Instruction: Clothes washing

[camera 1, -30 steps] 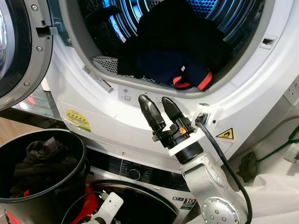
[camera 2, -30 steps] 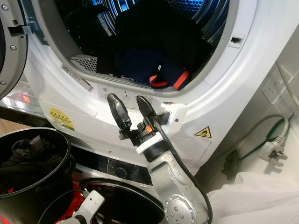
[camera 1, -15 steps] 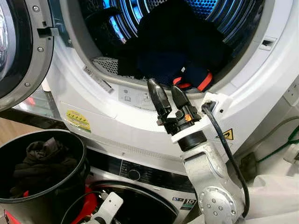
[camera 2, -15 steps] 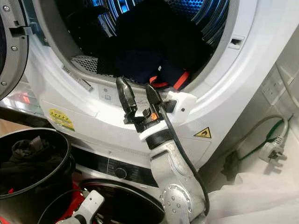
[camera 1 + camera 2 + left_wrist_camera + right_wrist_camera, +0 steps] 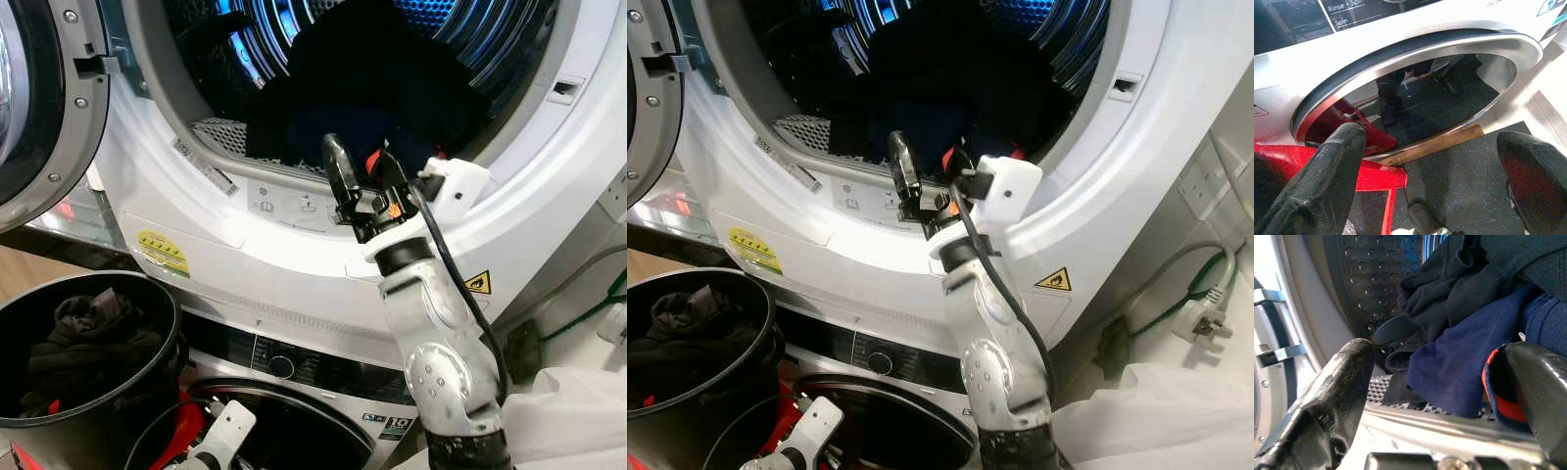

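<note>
Right claw point(image 5: 358, 166) open at the drum lip, nothing gripped.
Your dark navy garment with orange-red trim point(image 5: 1469, 367) lies heaped in the white dryer's drum point(image 5: 470, 39), just beyond the claw at 12 o'clock; left claw point(image 5: 1435, 161) hangs open, idle.

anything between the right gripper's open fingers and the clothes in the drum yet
Nothing solid. In the right wrist view the right gripper sits open at the drum's lower rim, with bare air up to the navy garment hanging between the fingers.
</note>
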### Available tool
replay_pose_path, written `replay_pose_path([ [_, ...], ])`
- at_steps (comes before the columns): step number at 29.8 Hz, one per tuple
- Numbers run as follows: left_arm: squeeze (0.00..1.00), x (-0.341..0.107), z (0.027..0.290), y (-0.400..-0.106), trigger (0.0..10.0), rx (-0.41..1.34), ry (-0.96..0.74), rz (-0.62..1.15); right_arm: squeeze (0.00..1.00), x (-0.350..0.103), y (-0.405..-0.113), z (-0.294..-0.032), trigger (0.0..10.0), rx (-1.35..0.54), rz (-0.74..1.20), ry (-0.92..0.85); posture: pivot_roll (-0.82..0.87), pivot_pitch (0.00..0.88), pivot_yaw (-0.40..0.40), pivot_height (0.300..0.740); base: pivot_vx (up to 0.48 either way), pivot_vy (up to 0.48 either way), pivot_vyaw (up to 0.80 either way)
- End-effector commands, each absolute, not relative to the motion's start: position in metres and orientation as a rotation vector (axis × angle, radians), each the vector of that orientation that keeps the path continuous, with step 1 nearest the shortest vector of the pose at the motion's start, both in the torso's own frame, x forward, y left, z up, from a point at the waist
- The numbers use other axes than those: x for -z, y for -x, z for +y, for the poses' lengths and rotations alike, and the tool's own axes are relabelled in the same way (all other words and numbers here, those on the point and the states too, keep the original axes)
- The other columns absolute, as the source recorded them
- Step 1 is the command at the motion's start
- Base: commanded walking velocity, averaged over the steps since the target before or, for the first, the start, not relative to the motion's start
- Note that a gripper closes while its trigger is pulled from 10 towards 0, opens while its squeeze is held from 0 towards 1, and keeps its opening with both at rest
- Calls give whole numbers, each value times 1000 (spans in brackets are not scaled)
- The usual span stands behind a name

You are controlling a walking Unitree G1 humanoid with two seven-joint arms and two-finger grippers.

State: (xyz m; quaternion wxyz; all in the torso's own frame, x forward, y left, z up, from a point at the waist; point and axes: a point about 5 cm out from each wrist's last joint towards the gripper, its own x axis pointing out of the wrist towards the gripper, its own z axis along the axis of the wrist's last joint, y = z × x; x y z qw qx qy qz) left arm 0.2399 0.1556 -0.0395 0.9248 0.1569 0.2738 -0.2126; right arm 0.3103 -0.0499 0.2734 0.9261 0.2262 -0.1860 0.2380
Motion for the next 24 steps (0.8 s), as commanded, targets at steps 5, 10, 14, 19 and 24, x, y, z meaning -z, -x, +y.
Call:
replay_pose_path([
  [5,0,39,155,-242,10000,437,-323,562,0,-292,-312,-21,10000,-575,-423,-429,82,0,-82,740,0,0,0],
  [10,0,37,156,-244,10000,437,-330,557,0,-308,-313,2,10000,-649,-453,-442,86,0,-78,740,0,0,0],
  [14,0,35,158,-247,10000,432,-335,549,0,-318,-322,20,10000,-666,-454,-392,91,0,-73,740,0,0,0],
  [19,0,34,160,-248,10000,429,-338,546,0,-331,-331,29,10000,-664,-495,-356,96,0,-71,740,0,0,0],
  [24,0,33,162,-248,10000,423,-344,542,0,-342,-355,33,10000,-590,-505,-163,103,0,-69,740,0,0,0],
])
